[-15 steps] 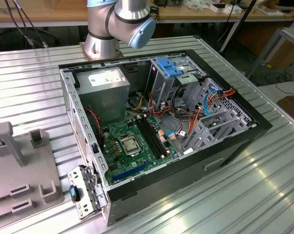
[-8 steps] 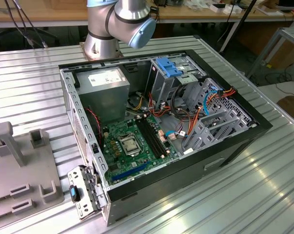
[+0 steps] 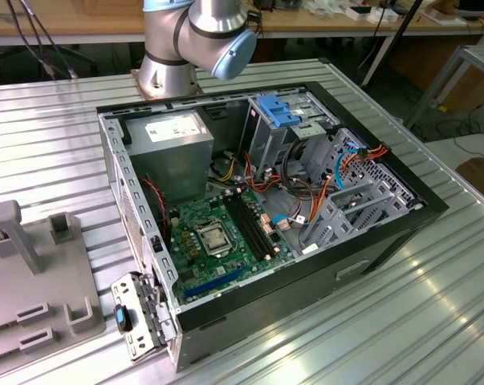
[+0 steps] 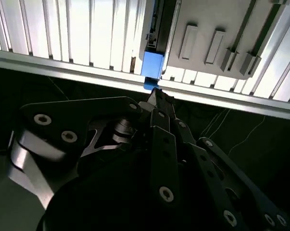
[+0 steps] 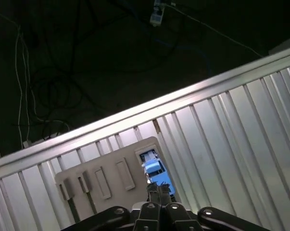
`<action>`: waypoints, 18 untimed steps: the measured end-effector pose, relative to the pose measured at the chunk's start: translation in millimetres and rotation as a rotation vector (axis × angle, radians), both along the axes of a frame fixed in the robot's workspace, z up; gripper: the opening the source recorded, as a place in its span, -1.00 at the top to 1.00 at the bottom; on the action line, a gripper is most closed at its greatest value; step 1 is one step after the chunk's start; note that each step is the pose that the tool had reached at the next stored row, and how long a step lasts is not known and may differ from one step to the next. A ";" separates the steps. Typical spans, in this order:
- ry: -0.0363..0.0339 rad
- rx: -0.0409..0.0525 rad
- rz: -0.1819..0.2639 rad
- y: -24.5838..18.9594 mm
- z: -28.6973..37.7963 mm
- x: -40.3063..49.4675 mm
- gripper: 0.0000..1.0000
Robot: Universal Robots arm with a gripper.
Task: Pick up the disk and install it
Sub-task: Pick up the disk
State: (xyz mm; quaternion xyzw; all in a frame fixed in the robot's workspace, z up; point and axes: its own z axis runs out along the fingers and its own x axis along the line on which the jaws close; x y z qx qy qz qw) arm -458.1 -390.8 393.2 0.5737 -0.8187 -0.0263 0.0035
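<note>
The disk stands on edge in a slot at the end of a grey fixture at the rim of the ribbed metal table. Its bright blue rail end faces the camera and its dark body runs back behind it. My gripper hangs over the table's edge, its tip just short of the blue end. In the first wrist view the gripper points down at the same blue-railed disk in the grey fixture's end slot. Whether it touches the disk is unclear.
An open computer case lies in the middle of the table, with a green motherboard, a grey drive cage, a light blue latch bracket and loose cables. The arm's base stands behind the case. Beyond the table's edge is dark floor with cables.
</note>
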 end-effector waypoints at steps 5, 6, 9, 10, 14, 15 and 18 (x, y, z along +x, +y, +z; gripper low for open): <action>0.0000 -0.0004 0.071 0.0 0.0 0.0 0.79; 0.0000 -0.0025 0.077 0.1 0.0 0.0 0.79; -0.0027 -0.0572 0.089 0.1 0.0 0.0 0.79; -0.0047 -0.0680 0.089 0.4 -0.1 0.0 0.79; -0.0179 -0.0823 0.087 2.9 -1.1 0.6 0.79; -0.0298 -0.0830 0.087 2.9 -1.6 0.3 0.79; -0.0685 -0.0900 0.085 3.4 -2.4 0.3 0.79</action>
